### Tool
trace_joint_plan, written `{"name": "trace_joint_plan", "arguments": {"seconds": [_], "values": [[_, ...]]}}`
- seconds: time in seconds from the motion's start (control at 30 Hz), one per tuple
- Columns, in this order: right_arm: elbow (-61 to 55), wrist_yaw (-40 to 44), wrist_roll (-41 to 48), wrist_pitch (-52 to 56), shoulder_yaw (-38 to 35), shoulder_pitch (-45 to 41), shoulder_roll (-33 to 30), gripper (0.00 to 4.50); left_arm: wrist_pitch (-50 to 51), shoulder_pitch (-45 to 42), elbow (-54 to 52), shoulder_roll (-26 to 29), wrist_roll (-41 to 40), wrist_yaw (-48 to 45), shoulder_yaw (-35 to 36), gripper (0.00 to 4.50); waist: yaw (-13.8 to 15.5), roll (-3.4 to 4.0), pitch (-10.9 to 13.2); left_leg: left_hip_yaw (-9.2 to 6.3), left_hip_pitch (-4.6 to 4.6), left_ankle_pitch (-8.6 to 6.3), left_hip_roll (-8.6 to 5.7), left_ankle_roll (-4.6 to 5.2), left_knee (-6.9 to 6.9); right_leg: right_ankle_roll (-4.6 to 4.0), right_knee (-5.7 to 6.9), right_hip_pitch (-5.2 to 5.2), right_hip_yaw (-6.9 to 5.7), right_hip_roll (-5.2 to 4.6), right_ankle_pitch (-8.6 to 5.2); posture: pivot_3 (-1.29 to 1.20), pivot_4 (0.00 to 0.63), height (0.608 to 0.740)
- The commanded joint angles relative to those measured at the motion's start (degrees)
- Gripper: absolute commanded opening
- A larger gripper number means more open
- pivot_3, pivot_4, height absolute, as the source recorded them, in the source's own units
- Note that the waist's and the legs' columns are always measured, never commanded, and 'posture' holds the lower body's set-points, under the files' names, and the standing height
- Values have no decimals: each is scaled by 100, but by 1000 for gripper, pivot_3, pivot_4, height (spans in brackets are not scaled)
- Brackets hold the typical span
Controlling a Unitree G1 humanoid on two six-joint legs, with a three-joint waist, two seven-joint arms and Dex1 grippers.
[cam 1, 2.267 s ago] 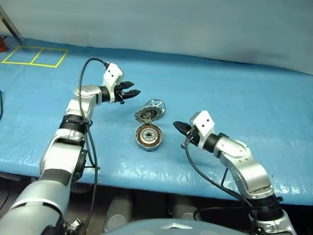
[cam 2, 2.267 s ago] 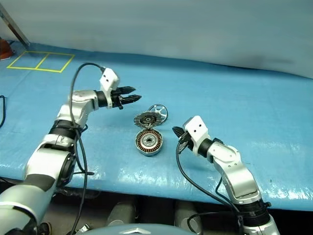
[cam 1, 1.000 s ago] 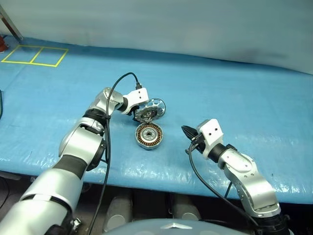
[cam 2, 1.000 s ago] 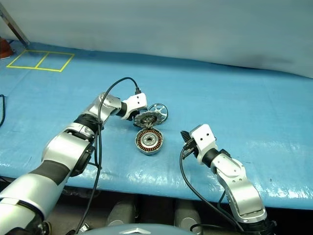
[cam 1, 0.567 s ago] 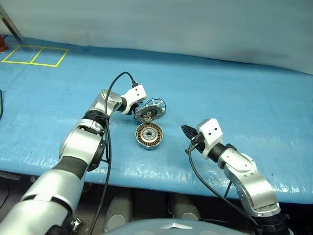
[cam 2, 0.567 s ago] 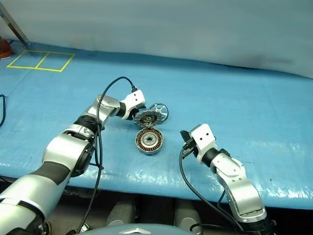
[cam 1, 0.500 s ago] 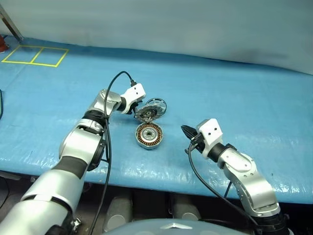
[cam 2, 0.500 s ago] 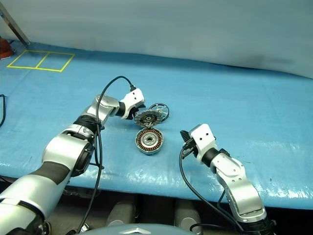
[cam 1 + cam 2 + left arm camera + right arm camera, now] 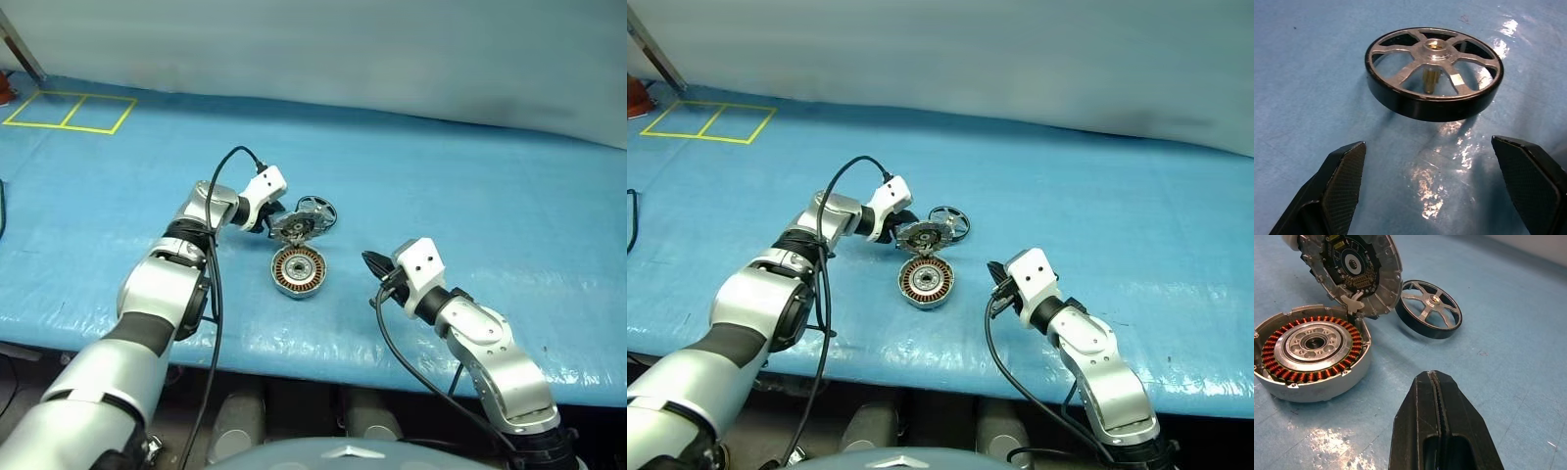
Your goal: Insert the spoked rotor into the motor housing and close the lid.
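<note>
While the left gripper (image 9: 1435, 188) reaches, fingers spread, toward the spoked rotor (image 9: 1434, 72) lying just behind the raised lid (image 9: 1356, 271), the right gripper (image 9: 1439, 401), fingers pressed together, hovers beside the motor housing (image 9: 1312, 355).

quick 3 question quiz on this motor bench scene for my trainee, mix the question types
1. True or false: the spoked rotor already sits inside the motor housing.
2. The lid is: A) shut flat B) hinged up, open C) lying detached.
3. Which gripper has its fingers spread, facing the rotor?

Key
1. False; it lies on the blue table cover beside the housing.
2. B
3. The left gripper; the right gripper is shut.
</note>
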Motion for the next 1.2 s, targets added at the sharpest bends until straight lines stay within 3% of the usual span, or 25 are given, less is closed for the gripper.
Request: {"name": "trace_joint_plan", "arguments": {"seconds": [0.03, 0.33, 0.53, 0.73, 0.93, 1.17, 1.2], "values": [[-89, 19, -18, -71, -5, -32, -7, 0, -2, -311, -134, 295, 42, -330, -41, 4473, -2, 0, 0, 0, 0, 0, 0, 0, 0, 0, 2, 0, 0, 0, 0, 0, 150, 740], [69, -26, 7, -146, -109, -208, 51, 0, -43, -523, -136, 654, -150, -152, 253, 4473, 12, 0, 0, -2, 1, 0, 0, 0, 5, 0, 3, 3, 1, 0, 0, 0, 150, 740], [1187, -21, 0, -443, -440, -1110, 95, 0, -579, 47, -576, 698, -735, -543, 707, 4473, -13, 2, -1, 3, 6, 3, 1, 2, 8, -2, 7, 3, 5, 0, 5, 0, 150, 740], [2654, 614, 32, -722, -241, -2286, 58, 0, -1087, 1492, -1952, 993, -1251, -992, 919, 4473, -77, 4, -2, 8, 10, 6, 4, 3, 0, -36, 11, -2, 12, 3, 26, 0, 150, 740], [3997, 1340, 15, -961, 51, -3312, 215, 0, -819, 3147, -4032, 1149, -1798, -846, 1021, 4473, -105, 5, -2, 7, 10, 7, 6, 2, -1, -40, 12, -2, 15, 3, 28, 0, 150, 740], [5296, 1728, -295, -1343, 414, -4218, 476, 2177, -384, 4512, -5866, 1074, -2287, -299, 1061, 4500, -69, 7, -4, 13, 19, 14, 7, -3, 2, -44, 12, 1, 20, 3, 41, 0, 150, 740], [5467, 1785, -347, -1404, 465, -4333, 522, 2177, -353, 4670, -6089, 1040, -2342, -204, 1063, 4500, -70, 8, -4, 12, 19, 16, 8, -4, 2, -46, 12, 0, 19, 5, 43, 0, 150, 740]]}}
